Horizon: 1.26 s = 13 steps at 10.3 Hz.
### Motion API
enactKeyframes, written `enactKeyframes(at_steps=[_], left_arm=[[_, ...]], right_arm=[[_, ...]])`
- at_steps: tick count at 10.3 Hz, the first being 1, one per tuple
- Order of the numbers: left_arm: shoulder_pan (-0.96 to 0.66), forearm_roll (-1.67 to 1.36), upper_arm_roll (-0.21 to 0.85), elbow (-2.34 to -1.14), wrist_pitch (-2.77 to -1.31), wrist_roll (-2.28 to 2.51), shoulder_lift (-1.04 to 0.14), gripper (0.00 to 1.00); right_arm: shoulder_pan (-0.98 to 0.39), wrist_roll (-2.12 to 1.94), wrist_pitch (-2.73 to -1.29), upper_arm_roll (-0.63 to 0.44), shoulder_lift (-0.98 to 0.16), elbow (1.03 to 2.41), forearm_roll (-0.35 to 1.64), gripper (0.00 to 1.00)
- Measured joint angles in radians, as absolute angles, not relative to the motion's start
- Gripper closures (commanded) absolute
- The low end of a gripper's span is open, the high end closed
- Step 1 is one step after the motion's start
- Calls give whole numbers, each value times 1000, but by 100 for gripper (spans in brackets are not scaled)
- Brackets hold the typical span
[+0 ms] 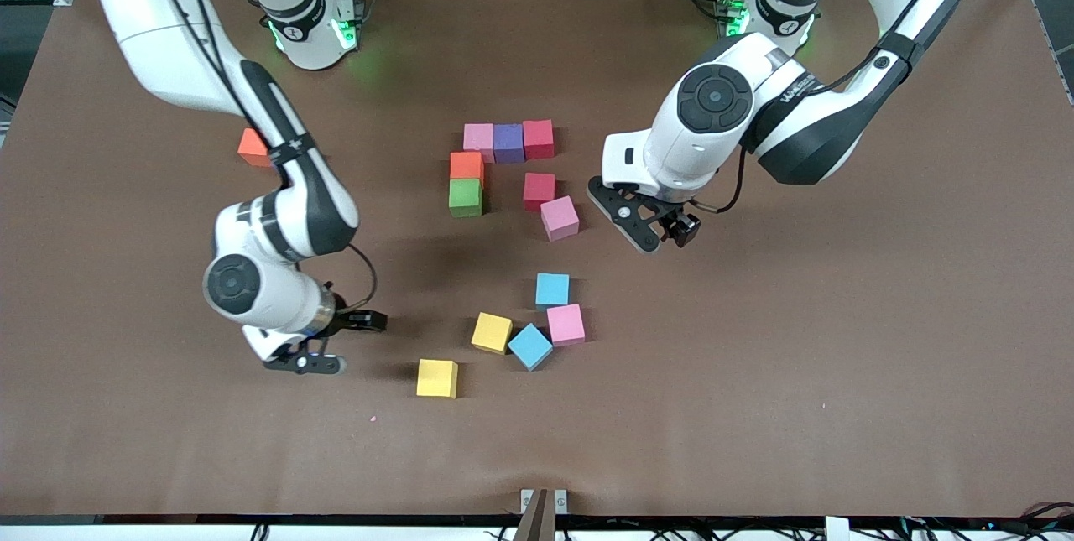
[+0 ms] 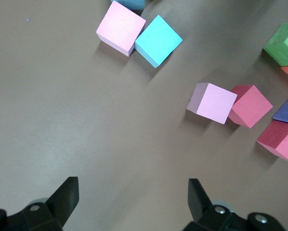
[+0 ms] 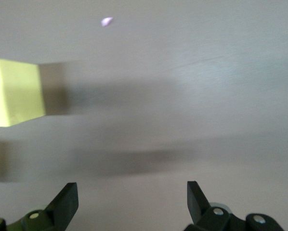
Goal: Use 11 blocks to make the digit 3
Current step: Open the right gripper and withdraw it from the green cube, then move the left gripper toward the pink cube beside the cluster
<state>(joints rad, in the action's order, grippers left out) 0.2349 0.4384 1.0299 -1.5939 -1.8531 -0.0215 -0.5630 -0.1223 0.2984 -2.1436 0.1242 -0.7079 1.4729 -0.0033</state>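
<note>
My left fingers hang wide apart and empty beside the pink block. My right fingers are spread too, near the yellow block. Most other blocks wait mid-worktop, ready for picking.

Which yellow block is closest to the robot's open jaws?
The yellow block lying by itself, nearest the front camera. It sits just beside the right gripper, whose jaws are open. The other yellow block touches a sky blue block.
</note>
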Motion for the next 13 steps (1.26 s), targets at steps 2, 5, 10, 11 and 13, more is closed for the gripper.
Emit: enactKeyframes(at_steps=[2, 5, 10, 11, 13], left_arm=[[234, 438, 1030, -1594, -1853, -21, -563, 0], [250, 438, 1031, -1590, -1847, -21, -562, 0], [248, 438, 1033, -1596, -1826, -21, -558, 0], [244, 438, 1029, -1604, -1861, -15, -569, 0], [207, 438, 981, -1626, -1940, 28, -600, 0]], right_arm=[[-79, 262, -2101, 124, -686, 1463, -3, 0], [-36, 237, -2075, 124, -661, 1462, -4, 0], [-3, 234, -2071, 122, -661, 1463, -4, 0], [-2, 234, -2070, 122, -661, 1463, -4, 0], [-2, 234, -2070, 122, -662, 1463, -4, 0]])
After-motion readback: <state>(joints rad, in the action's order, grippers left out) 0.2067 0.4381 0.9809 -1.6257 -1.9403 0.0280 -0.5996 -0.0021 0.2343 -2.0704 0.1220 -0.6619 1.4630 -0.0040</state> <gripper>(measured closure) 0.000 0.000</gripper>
